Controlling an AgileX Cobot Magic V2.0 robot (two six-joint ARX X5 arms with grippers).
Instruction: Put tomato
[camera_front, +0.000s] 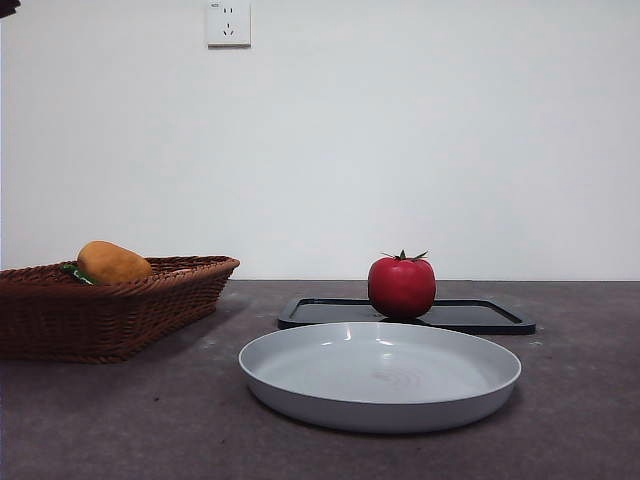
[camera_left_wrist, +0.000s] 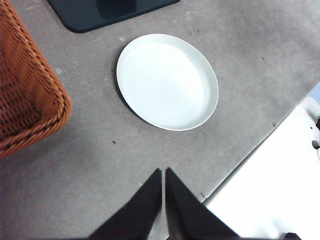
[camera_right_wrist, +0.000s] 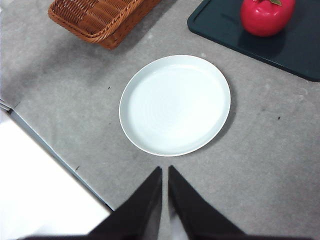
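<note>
Waiting to start: both the left gripper (camera_left_wrist: 163, 172) and right gripper (camera_right_wrist: 165, 170) hang clenched and empty, the tomato (camera_front: 401, 285) sits untouched on the black tray (camera_front: 500, 318) right of centre, and next probably comes a reach, opening the jaws to grasp it for the plate (camera_front: 300, 395).

Both arms hang high, clear of the work, pointing downward. The left gripper (camera_left_wrist: 163, 172) has its two black jaws pressed nearly together, tips almost touching. The right gripper (camera_right_wrist: 165, 170) matches it, jaws drawn close, holding nothing
</note>
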